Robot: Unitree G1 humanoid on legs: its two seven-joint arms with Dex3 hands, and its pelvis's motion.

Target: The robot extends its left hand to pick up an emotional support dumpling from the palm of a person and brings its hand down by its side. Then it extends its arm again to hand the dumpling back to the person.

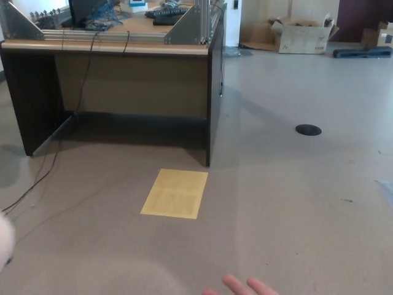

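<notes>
The grey floor (295, 203) fills most of the head view, and on it at the upper left stands a dark desk (123, 92) with a light wooden top, its left end cut off by the picture's edge. Aluminium framing (190, 24), a keyboard (169, 12) and tangled cables crowd the desktop, though the top edge cuts them off and the small items are hard to tell apart. 2 dark cables (43, 172) hang down the desk's front and trail across the floor to the left edge. Far back on the right sits an open cardboard box (304, 34), with a dark flat object (362, 52) beside it that is too distant to name. A yellow sheet (176, 193) lies flat on the floor just in front of the desk's right leg, and a round black disc (308, 129) lies well apart to its right. At the bottom edge a person's fingertips (242, 287) poke up, the palm out of frame. At the left edge a blurred white shape (5, 239), perhaps the dumpling, is mostly cut off. Neither robot hand shows, so their state cannot be told.
</notes>
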